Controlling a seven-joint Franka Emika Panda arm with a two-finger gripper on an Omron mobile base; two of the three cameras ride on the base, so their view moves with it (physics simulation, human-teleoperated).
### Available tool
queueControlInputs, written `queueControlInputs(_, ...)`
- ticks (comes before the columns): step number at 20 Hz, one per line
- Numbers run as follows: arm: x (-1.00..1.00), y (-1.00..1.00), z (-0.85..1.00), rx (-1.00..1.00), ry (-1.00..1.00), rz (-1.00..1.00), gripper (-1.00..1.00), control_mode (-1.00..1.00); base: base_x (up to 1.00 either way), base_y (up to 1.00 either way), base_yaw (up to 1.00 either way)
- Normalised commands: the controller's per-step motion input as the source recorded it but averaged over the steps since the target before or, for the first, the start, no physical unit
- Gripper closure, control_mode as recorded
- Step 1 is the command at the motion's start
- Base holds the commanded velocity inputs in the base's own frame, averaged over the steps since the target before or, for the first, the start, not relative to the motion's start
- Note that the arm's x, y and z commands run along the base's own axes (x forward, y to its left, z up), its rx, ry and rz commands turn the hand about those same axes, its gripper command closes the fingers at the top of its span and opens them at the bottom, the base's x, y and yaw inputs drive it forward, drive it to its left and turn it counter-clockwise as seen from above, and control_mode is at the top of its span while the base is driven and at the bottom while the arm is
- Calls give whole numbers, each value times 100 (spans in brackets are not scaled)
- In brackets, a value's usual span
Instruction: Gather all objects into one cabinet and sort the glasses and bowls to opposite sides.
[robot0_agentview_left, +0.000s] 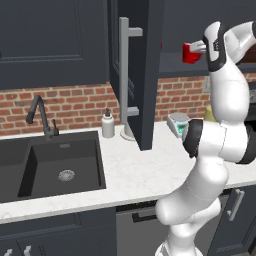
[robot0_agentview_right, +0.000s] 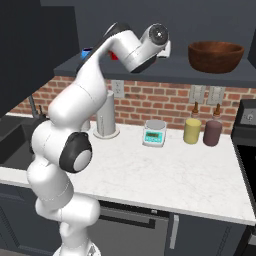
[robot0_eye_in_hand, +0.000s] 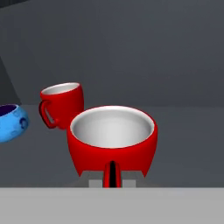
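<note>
High inside the open navy cabinet, my gripper is shut on the handle of a red cup with a white inside. The same cup hangs just above the shelf, with the gripper to its right. Behind it on the shelf stand a second red cup and, further left, the small blue bowl. The wide brown bowl rests at the right end of the cabinet shelf. The cabinet door stands swung open, its grey bar handle facing out.
On the white counter are a paper towel holder, a white kitchen scale, a yellow canister and a maroon one. A dark sink with a faucet and a soap bottle lies left.
</note>
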Motion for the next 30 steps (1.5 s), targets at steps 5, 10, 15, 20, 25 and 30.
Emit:
queueControlInputs(5,-2,73,1,0,1,15,100,-100,0,0,0)
queueControlInputs(10,-7,71,0,-2,1,6,100,-100,0,0,0)
queueControlInputs(15,-1,52,0,-4,0,1,100,-100,0,0,0)
queueControlInputs(20,0,29,0,-3,0,0,100,-100,0,0,0)
queueControlInputs(25,0,28,0,-4,0,0,100,-100,0,0,0)
queueControlInputs(30,0,22,0,0,0,0,100,-100,0,0,0)
